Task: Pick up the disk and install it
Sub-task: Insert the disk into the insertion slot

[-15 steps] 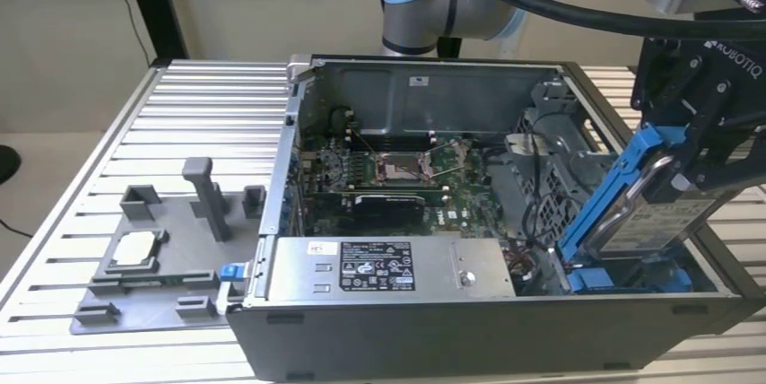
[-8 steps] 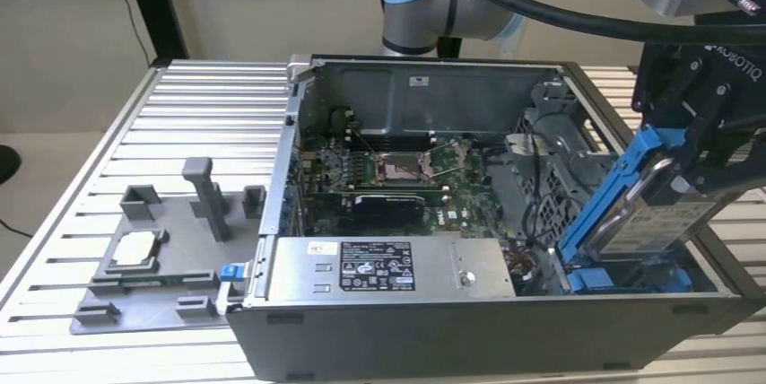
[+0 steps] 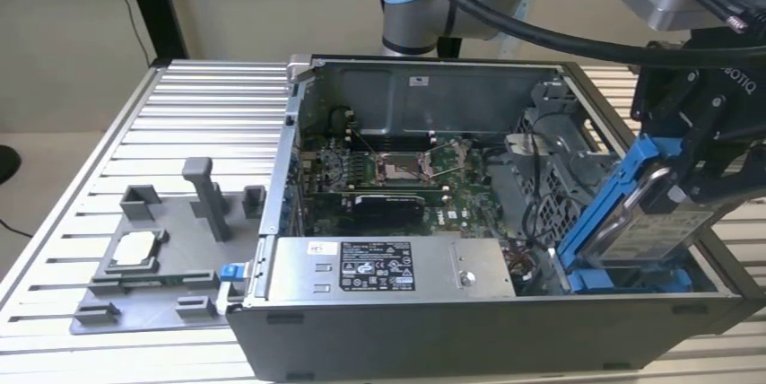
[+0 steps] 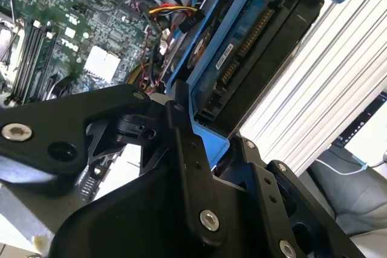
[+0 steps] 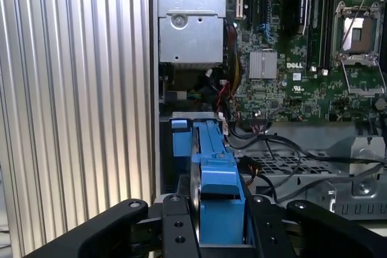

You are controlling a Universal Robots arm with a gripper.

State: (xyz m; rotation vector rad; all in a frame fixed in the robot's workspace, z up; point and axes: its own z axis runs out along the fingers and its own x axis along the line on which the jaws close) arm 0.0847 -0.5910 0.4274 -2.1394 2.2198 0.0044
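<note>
The disk point(image 3: 656, 231), a silver drive in a bright blue carrier, stands tilted at the front corner of the open computer case point(image 3: 479, 70), on the exterior view's right. Its lower end reaches down to a blue bay point(image 3: 634, 281) inside the case. My black gripper point(image 3: 700, 182) is shut on the disk's upper end. In the first wrist view the disk point(image 5: 211, 167) runs away from my gripper point(image 5: 221, 225), with a finger point(image 5: 175, 225) pressed on each side of the carrier. In the second wrist view the disk point(image 4: 254, 46) is clamped by my gripper point(image 4: 214, 149).
Inside the case lie the green motherboard point(image 3: 396, 178) and a silver power supply box point(image 3: 371, 267), with loose cables point(image 5: 284, 149) near the drive bay. A grey fixture plate point(image 3: 156, 258) with a small silver chip point(image 3: 134, 248) sits on the ribbed metal table point(image 3: 192, 115).
</note>
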